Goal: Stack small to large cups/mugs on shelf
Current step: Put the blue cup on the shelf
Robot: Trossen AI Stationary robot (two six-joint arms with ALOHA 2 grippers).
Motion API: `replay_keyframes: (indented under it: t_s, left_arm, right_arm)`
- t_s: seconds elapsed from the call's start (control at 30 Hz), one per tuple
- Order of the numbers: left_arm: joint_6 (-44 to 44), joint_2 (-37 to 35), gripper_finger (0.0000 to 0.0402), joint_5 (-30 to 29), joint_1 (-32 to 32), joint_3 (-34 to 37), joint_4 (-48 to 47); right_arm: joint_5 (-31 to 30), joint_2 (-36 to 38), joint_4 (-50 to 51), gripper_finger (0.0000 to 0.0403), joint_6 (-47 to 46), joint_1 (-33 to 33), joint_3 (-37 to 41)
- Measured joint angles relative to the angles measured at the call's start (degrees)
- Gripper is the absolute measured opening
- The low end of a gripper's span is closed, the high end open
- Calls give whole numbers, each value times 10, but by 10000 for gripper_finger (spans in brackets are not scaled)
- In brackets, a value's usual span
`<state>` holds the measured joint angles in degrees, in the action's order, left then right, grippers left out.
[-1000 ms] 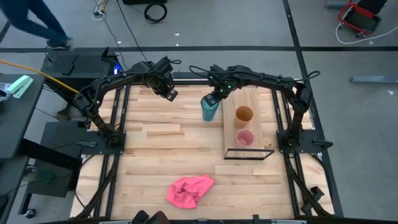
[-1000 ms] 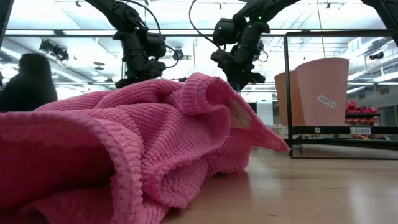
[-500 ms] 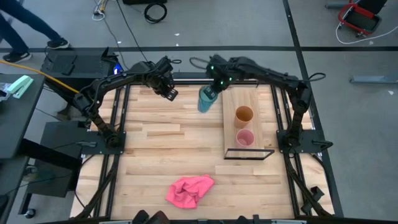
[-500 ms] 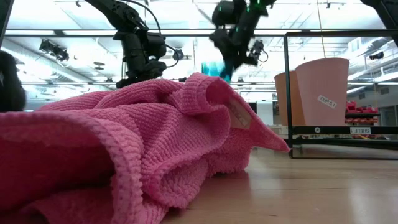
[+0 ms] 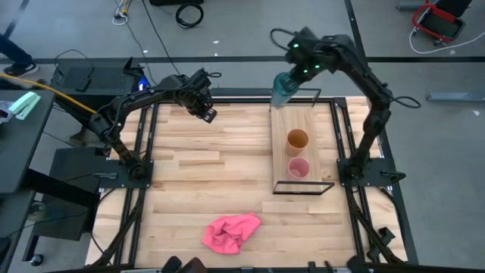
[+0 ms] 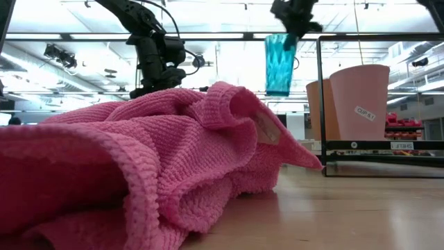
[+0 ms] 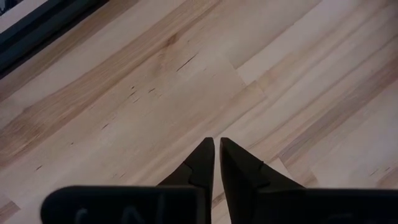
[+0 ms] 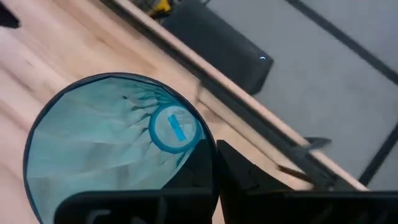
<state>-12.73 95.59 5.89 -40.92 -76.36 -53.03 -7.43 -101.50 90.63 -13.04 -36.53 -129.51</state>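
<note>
Pink cloth (image 5: 230, 230) crumpled near front edge of table (image 5: 204, 167), well apart from everything else; in low view fills most of the foreground (image 6: 139, 160) and hides table surface behind it. Shelf (image 5: 314, 133) on right half of table, black wire frame at its front end (image 5: 303, 187). On shelf: orange cup (image 5: 297, 140) upright mid-board, pink cup (image 5: 298, 168) upright just in front of it, both mouth up, apart from each other. In low view the 2 overlap, pink cup (image 6: 361, 101) in front w/ small label, orange cup (image 6: 319, 107) behind.

Teal cup (image 5: 282, 87) held in the air over far-left corner of shelf, upright, clear of the board (image 6: 279, 64). Right gripper (image 5: 295, 70) clamped on its rim from above, 1 finger inside, 1 outside per wrist view (image 8: 208, 168); arm stretched high over far table edge. Cup interior and round base visible from above (image 8: 118, 143).

Left gripper (image 5: 203, 108) hovers over far-left part of table, fingers (image 7: 202, 165) pressed together, holding nothing, bare planks below.
</note>
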Motion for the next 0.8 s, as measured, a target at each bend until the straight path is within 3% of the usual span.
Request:
replay_keyframes:
  t_s: [0.13,0.3,0.53,0.8]
  left_arm:
    - [1,0,36,0,3,0,2]
    - [2,0,32,1,7,0,16]
    - [-1,0,26,1,7,0,40]
    - [-10,0,34,0,7,0,40]
  right_arm:
    - [-9,39,-3,6,5,-34,58]
    - [-9,102,-4,6,6,-55,203]
    - [11,168,-131,6,0,-53,384]
    - [28,176,-196,6,17,-55,472]
